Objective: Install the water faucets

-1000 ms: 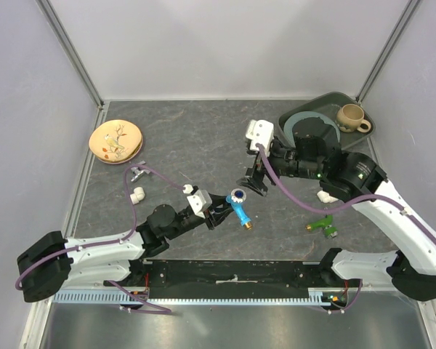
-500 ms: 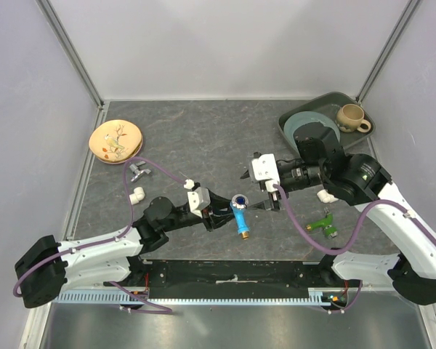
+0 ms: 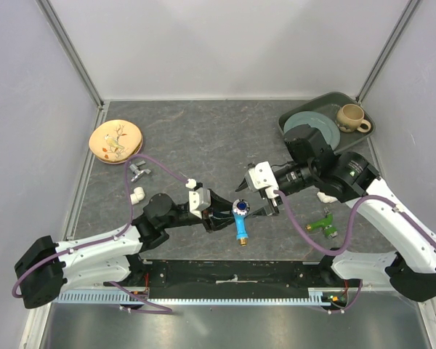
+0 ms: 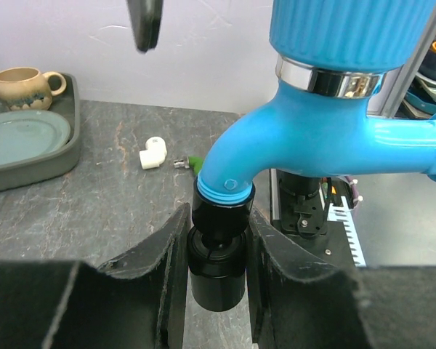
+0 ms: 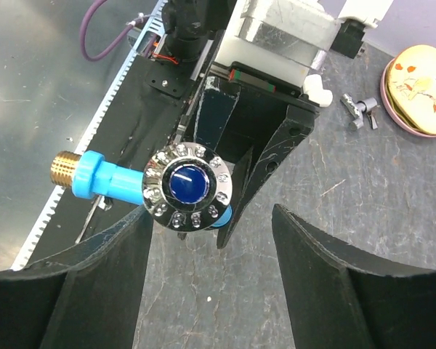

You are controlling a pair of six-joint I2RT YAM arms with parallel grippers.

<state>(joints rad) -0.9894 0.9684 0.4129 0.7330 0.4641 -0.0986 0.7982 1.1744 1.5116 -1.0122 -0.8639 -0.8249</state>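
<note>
My left gripper [image 3: 227,216] is shut on the black end piece [image 4: 218,254] of the bright blue faucet [image 3: 240,220] and holds it above the table. The faucet's brass tip [image 3: 245,239] points toward the near edge. In the right wrist view its chrome-rimmed round knob [image 5: 187,187] faces the camera. My right gripper [image 3: 256,195] is open and empty. It is just beyond the knob, and its jaws do not touch it. The green faucet [image 3: 323,225] lies on the table at the right, under the right arm.
A white elbow pipe piece [image 3: 136,195] and a small metal fitting [image 3: 138,173] lie at the left. A floral plate [image 3: 116,140] is at the far left. A dark tray [image 3: 363,105] at the back right holds a teal plate and a mug [image 3: 351,117]. Another white elbow [image 3: 325,196] lies by the right arm.
My right gripper moved toward the near edge from the table's middle to just beside the blue faucet's knob. My left gripper shifted slightly right with the faucet.
</note>
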